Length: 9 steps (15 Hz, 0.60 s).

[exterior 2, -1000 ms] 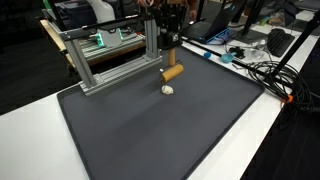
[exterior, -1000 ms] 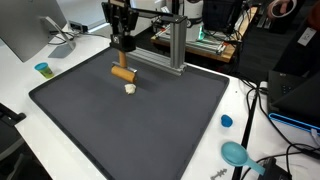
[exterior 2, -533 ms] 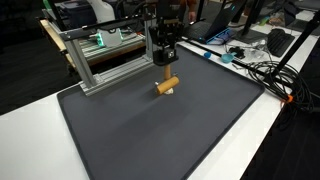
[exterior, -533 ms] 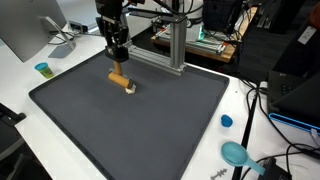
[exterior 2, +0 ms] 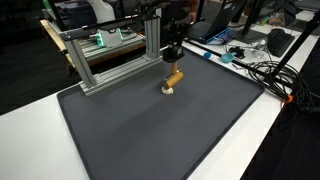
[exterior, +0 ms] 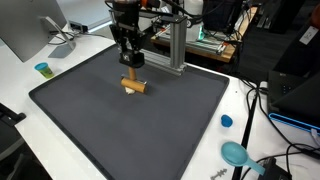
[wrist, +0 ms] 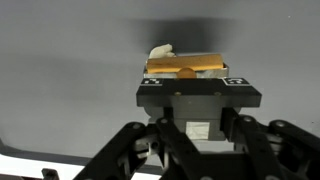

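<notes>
the gripper [exterior: 131, 70] hangs over the dark mat [exterior: 150, 135] with its jaws pointing down, closed narrow on the handle of a short wooden cylinder [exterior: 134, 85]. in the wrist view the gripper [wrist: 190, 74] has the wooden cylinder [wrist: 187, 66] lying crosswise beyond its two fingertips, with the bare mat [wrist: 70, 60] behind it.

in both exterior views the cylinder sits low over the mat, in the part nearest the edge that runs along the aluminium frame [exterior: 176, 45]. it is well clear of the mat's other three edges and of all its corners. in an exterior view the wooden cylinder [exterior 2: 173, 77] is tilted below the gripper [exterior 2: 173, 66], and its lower end meets a small white lump [exterior 2: 168, 89] that rests on the mat [exterior 2: 150, 135]. whether the two touch cannot be told. from the wrist the white lump [wrist: 160, 50] peeks out just past one end of the cylinder.

the mat lies on a white desk [exterior: 20, 95]. off the mat, a small yellow-green cup [exterior: 42, 69] stands on the desk near one far corner, below a monitor [exterior: 25, 30]. a blue cap [exterior: 226, 121] and a teal round thing [exterior: 235, 153] lie on the desk beside the opposite side edge. cables [exterior 2: 265, 72] trail across the desk beyond the mat.
</notes>
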Motion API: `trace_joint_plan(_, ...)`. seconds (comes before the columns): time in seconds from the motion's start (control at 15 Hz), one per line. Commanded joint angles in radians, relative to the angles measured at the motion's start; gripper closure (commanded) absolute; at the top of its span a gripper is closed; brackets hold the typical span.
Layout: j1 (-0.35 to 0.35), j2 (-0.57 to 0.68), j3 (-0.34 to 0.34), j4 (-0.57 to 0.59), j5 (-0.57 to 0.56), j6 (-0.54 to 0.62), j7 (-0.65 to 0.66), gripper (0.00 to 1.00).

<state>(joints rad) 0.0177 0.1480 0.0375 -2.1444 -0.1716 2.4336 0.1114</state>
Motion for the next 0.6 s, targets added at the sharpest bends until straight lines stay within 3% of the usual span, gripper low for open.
trace_joint_plan(0.0,0.016,-0.032,-0.019,-0.009,-0.028,0.002,0.023,0.77)
trace_joint_plan(0.13,0.003,-0.059,-0.014,-0.022,0.043,0.040,-0.004,0.77)
trace_joint_plan(0.2,0.012,-0.010,-0.015,0.002,0.012,0.013,0.003,0.52)
trace_joint_plan(0.47,0.008,-0.030,-0.017,0.001,0.022,0.023,0.003,0.52)
trace_joint_plan(0.53,0.008,-0.030,-0.017,0.001,0.023,0.023,0.003,0.77)
